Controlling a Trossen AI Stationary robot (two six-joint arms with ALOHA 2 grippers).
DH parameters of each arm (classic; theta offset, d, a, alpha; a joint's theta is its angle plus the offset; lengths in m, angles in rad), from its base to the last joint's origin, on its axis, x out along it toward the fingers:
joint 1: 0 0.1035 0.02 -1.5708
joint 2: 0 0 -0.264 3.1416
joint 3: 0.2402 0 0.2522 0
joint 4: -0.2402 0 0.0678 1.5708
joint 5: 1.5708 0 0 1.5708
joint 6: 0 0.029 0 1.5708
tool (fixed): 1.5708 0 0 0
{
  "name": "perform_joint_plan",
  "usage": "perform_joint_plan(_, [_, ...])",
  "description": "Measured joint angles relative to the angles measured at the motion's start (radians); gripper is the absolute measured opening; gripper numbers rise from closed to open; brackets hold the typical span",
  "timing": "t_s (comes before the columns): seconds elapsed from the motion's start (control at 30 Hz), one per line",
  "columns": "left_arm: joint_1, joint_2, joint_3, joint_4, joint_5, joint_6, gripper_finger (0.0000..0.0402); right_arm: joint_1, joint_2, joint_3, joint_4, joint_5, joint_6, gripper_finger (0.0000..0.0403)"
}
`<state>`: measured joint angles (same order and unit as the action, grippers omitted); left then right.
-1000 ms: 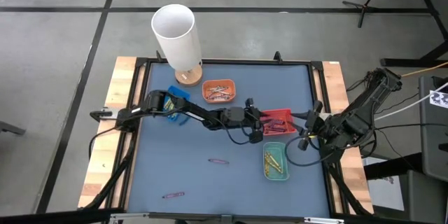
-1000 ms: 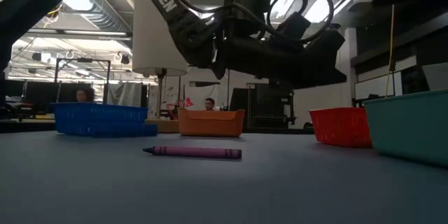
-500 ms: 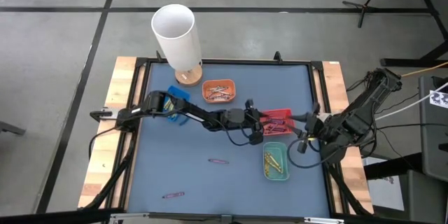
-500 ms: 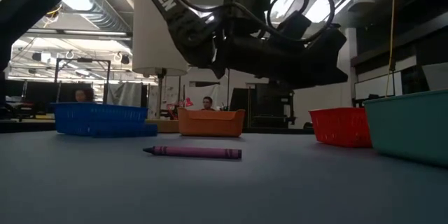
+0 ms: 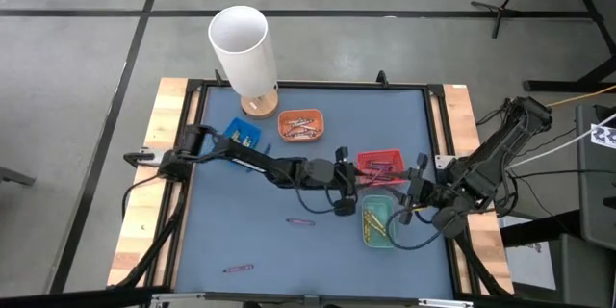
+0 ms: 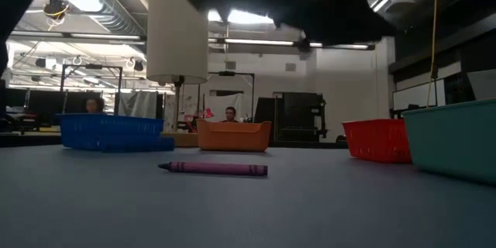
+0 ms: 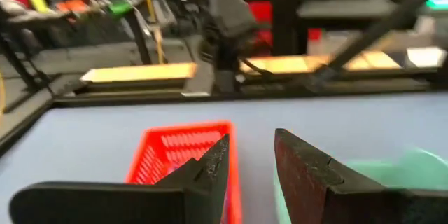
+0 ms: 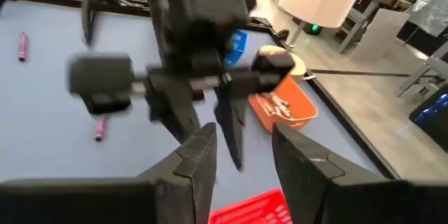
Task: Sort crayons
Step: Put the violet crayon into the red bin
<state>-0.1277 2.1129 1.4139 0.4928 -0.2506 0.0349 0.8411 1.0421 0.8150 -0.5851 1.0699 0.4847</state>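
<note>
Left tool [image 5: 345, 202] now nearer purple crayon [image 5: 301, 221]

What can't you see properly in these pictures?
- Blue tray contents: the high view shows only tiny specks, and the low view sees just its wall.
- Red tray contents: partly covered by the two grippers' fingers in the high view.
- Left arm in the low view: only a dark shape cut off by the top edge.
- Orange tray crayon colours: too small to tell.

1. Left gripper [image 7: 250, 164] fills the foreground, its dark fingers [image 7: 210, 171] parted with nothing between them.
2. Red tray [image 7: 171, 161] sits just beyond.
3. Green tray [image 7: 392, 171] beside it.
</note>
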Motion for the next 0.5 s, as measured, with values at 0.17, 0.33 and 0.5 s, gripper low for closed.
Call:
perform_joint_plan(0.17, [-0.064,-0.129,0.000,-0.301,0.002,-0.038,0.0099,-0.049,0.046,0.000,0.089,-0.080,-0.003,0.0138])
perform_joint_plan(0.33, [-0.140,-0.246,0.000,-0.542,0.001,-0.147,0.0099,-0.143,0.112,0.000,0.217,-0.218,-0.084,0.0138])
perform_joint_plan(0.5, [-0.234,-0.346,0.001,-0.785,0.002,-0.300,0.0099,-0.255,0.207,0.000,0.417,-0.440,-0.212,0.0138])
